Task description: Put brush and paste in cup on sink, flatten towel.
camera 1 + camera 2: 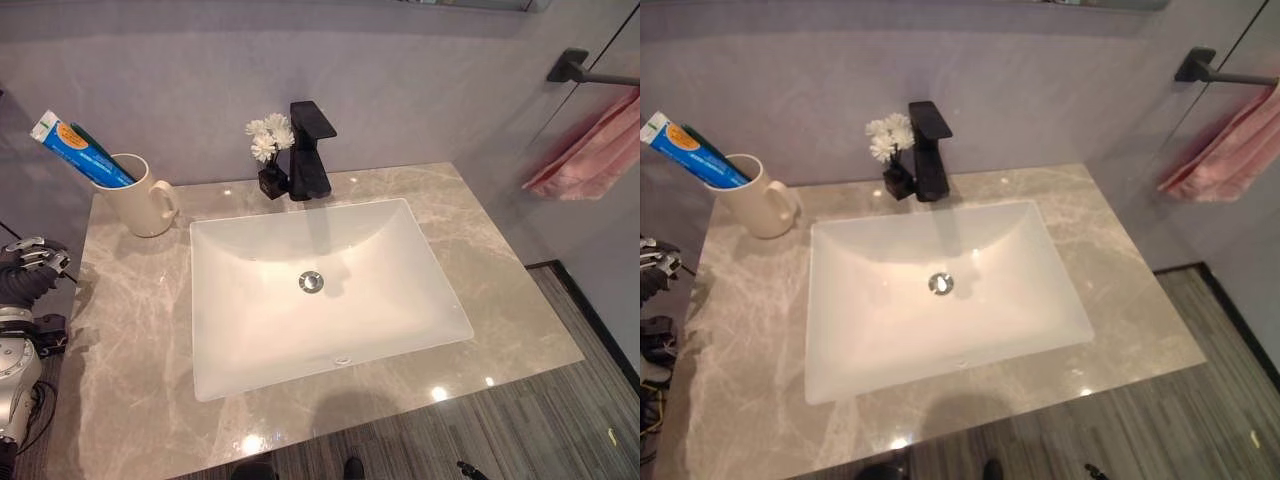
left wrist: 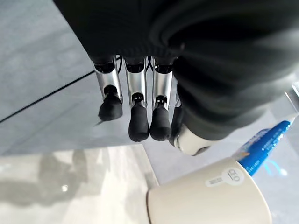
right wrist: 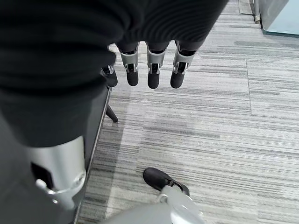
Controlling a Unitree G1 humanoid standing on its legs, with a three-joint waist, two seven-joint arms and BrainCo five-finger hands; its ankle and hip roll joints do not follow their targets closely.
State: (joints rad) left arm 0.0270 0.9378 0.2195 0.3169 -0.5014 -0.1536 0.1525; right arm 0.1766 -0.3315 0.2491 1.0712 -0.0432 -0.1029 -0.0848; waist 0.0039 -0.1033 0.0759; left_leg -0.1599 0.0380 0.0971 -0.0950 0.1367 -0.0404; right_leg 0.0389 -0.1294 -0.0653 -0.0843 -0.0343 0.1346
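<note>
The scene is laid out around the white sink basin (image 1: 320, 290), set into a grey marbled countertop (image 1: 130, 330), and is read from the left.

Left of the basin, at the countertop's left edge, the left hand (image 1: 28, 262) is seen held off the surface. In the left wrist view its fingers (image 2: 138, 122) are curled nearly shut, with nothing between them and the thumb; the hand is judged empty, clear of the cup.

Behind and to the left of the basin, the cream cup (image 1: 135, 196) stands upright on the countertop with its handle turned toward the basin. The blue toothpaste tube (image 1: 75, 148) is leaned in it, its top slanting out away from the basin. A dark green shaft, taken to be the toothbrush (image 1: 92, 143), is lying alongside the tube. The cup part of the task is therefore judged complete.

Directly behind the basin, the black faucet (image 1: 310, 150) is mounted, with a small dark vase of white flowers (image 1: 268, 140) touching its left side.

Well to the right of the basin, the pink towel (image 1: 590, 155) is draped over a black wall bar (image 1: 580, 70). It hangs bunched, so flattening is judged to remain.

The right hand (image 3: 149, 70) is held low over the striped floor, its fingers loose and holding nothing.
</note>
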